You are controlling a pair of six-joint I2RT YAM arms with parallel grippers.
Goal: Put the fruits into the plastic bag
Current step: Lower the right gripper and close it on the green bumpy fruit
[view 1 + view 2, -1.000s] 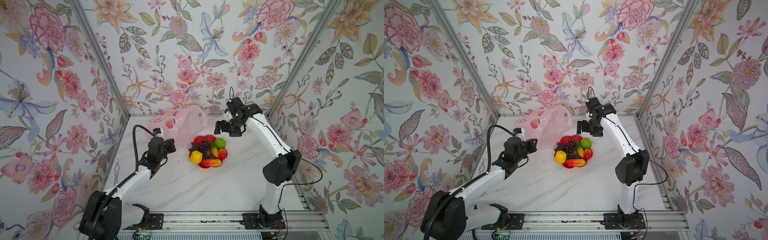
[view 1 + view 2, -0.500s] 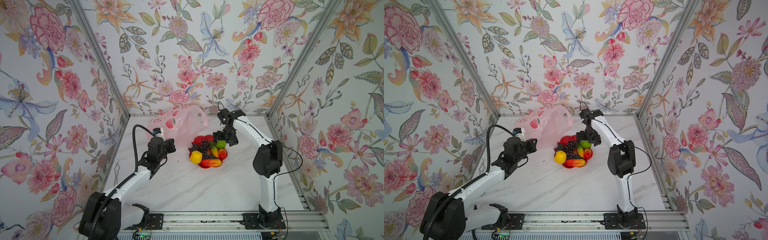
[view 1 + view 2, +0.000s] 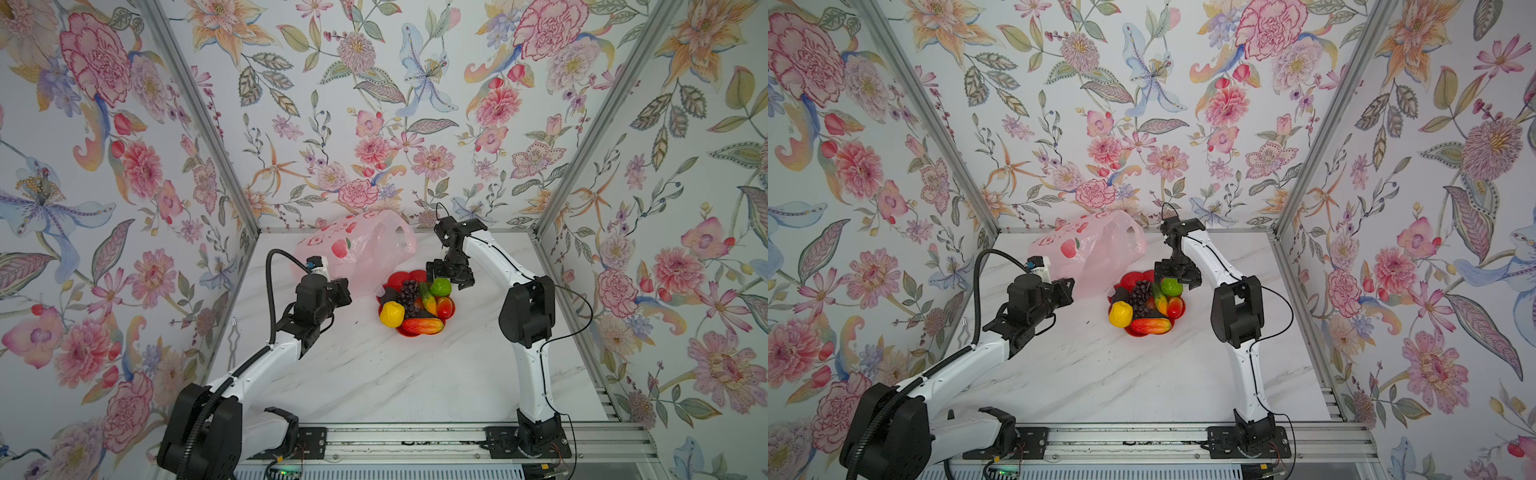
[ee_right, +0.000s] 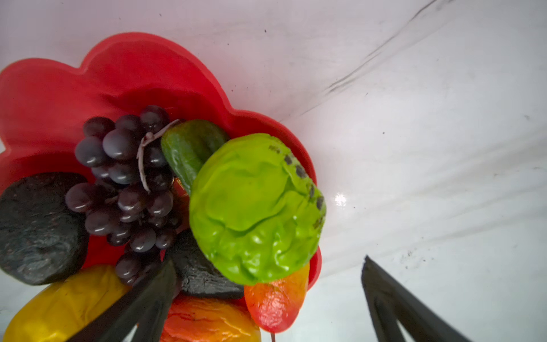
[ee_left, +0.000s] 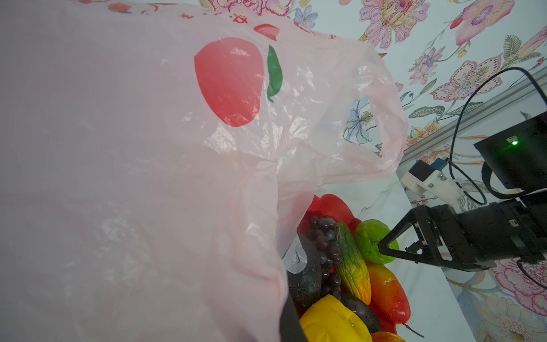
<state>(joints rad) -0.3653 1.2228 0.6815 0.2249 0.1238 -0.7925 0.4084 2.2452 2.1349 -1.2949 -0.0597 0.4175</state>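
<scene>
Black jaws of the right tool now stand spread wide and empty, one on each side of the green ball. Within the last second this tool has been swung in from behind and to the right of the red dish and lowered over the heap, so that the ball is bracketed but not yet pinched; contact between fingers and ball cannot be confirmed. The other fruits have been left undisturbed in the dish, and none is seen inside the plastic bag, which lies just behind the dish at the back of the worktop. The bag's near edge is kept clamped in the closed left tool, unmoved over the same interval, with the film raised beside the dish. The first pick is judged to be at hand: only a closing of the jaws and a short carry to the bag are called for.
</scene>
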